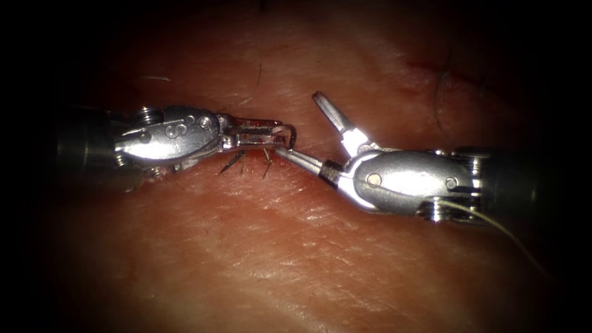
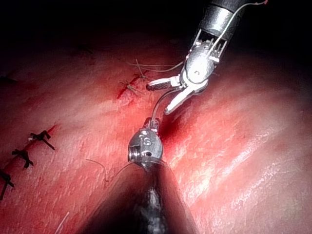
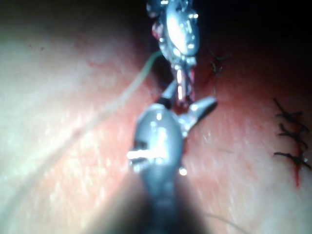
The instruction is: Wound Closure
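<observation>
1. The tissue (image 1: 259, 246) bears no readable writing.
2. The right tool (image 1: 303, 128), jaws spread wide, holds nothing; its lower jaw tip sits at the needle.
3. The left tool (image 1: 271, 131) grips the needle (image 1: 291, 134) in clamped jaws, above the cut.
4. Thread ends (image 1: 237, 161) stick up beneath it.

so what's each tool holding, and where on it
Left tool grips the needle near one end of its curve, above the tissue. Right tool is open, holding nothing.
</observation>
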Available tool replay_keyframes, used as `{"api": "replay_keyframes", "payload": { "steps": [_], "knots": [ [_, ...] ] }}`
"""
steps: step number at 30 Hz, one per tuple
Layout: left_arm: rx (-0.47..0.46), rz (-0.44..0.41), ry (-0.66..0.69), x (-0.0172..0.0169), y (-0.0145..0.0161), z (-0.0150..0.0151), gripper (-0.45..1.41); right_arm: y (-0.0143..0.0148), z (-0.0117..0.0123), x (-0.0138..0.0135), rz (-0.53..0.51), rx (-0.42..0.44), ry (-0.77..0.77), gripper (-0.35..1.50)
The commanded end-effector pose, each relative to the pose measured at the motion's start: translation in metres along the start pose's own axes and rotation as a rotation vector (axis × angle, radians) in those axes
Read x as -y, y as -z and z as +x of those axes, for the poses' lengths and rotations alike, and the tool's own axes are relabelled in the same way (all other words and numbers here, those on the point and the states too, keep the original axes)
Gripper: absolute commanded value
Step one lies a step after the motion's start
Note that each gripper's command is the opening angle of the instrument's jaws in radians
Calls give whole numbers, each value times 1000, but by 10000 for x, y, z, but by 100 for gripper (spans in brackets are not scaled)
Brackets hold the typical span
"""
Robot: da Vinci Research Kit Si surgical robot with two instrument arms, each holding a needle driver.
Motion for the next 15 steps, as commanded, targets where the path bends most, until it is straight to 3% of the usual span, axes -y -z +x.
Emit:
{"api": "replay_keyframes", "payload": {
  "steps": [1,15],
  "knots": [
    [1,-2,-2,0,-7,-4,-45,-6,-4,4,2,-2,0,113],
    [0,-5,-7,-3,-7,-3,-45,-12,-1,5,-11,-7,-4,99]
  ]
}}
